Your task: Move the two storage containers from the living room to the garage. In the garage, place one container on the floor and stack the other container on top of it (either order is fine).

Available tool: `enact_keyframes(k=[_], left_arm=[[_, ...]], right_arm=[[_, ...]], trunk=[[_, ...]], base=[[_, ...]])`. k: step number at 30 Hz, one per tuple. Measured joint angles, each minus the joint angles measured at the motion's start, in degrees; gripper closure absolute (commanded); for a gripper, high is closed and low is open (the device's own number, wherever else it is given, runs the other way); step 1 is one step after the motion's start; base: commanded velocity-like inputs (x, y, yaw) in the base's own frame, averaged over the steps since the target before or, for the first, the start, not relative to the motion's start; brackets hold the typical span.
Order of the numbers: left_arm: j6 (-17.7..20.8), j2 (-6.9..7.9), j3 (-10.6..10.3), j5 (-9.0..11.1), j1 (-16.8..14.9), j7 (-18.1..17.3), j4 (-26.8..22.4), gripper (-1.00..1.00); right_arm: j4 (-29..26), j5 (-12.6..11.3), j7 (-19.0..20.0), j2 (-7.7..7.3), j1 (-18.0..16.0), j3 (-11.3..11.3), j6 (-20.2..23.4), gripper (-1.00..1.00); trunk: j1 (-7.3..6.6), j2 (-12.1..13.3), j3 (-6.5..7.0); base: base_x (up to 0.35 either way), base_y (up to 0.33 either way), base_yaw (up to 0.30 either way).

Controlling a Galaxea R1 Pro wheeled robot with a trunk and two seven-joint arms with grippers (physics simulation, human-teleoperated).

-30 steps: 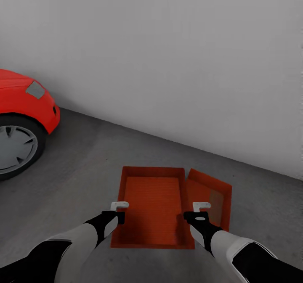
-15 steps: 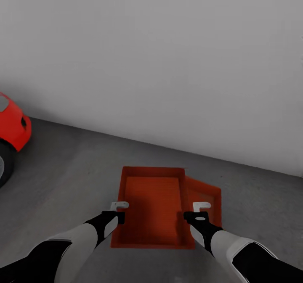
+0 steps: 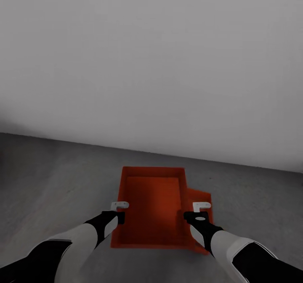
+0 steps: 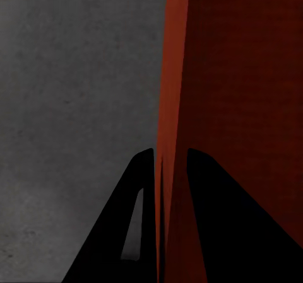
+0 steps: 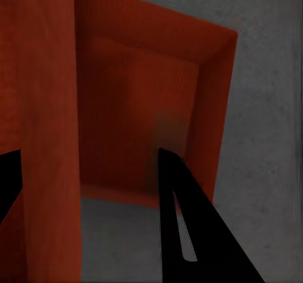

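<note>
Holding one orange-red storage container (image 3: 153, 205) between my two arms, I carry it above the dark grey concrete floor (image 3: 54, 178) of the garage. My left gripper (image 3: 119, 209) is clamped on the container's left wall: in the left wrist view the thin red wall runs straight between my two black fingers (image 4: 221, 226), one on each side of it, with the ribbed inside to one side and mottled concrete (image 4: 69, 94) to the other. My right gripper (image 3: 201, 210) grips the right wall the same way; in the right wrist view the held wall (image 5: 41, 125) fills only the left part of the space between one black finger (image 5: 189, 232) and the tip of the other at the picture's edge.

The second storage container (image 3: 202, 203) lies on the floor below and to the right of the one I hold, mostly hidden under it in the head view, with only its right strip and near right corner showing past my right wrist. The right wrist view looks down into its open inside (image 5: 145, 119), its far wall and one side wall plain, the concrete (image 5: 265, 106) around it.

The floor is rough and faintly speckled, stretching left and right. Just beyond the containers it meets a plain white wall (image 3: 151, 64), which takes up the upper part of the head view; the seam between wall and floor slants slightly lower toward the right.
</note>
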Motion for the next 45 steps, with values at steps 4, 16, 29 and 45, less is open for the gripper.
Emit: enact_keyframes(k=[4, 16, 29, 45], left_arm=[[0.0, 0.00, 0.0, 0.0, 0.0, 0.0, 0.0, 1.00], [-0.1, 0.08, -0.3, 0.3, 0.0, -0.1, 0.0, 1.00], [-0.1, 0.08, -0.3, 0.3, 0.0, -0.1, 0.0, 1.00], [-0.2, 0.15, -0.5, 0.6, 0.0, -0.1, 0.1, 1.00]], right_arm=[[0.0, 0.1, 0.0, -0.03, 0.0, 0.0, 0.0, 1.00], [0.0, 0.2, 0.0, 0.01, 0.0, 0.1, 0.1, 1.00], [-0.1, 0.2, 0.0, 0.01, 0.0, 0.1, 0.1, 1.00], [-0.1, 0.2, 0.1, 0.04, 0.0, 0.1, 0.1, 1.00]], trunk=[[0.00, 0.0, 0.00], [0.03, 0.0, 0.00], [0.03, 0.0, 0.00], [0.03, 0.0, 0.00]], base=[[0.322, 0.000, -0.225], [0.120, 0.000, -0.105], [0.000, 0.000, -0.244], [0.000, 0.000, -0.245]])
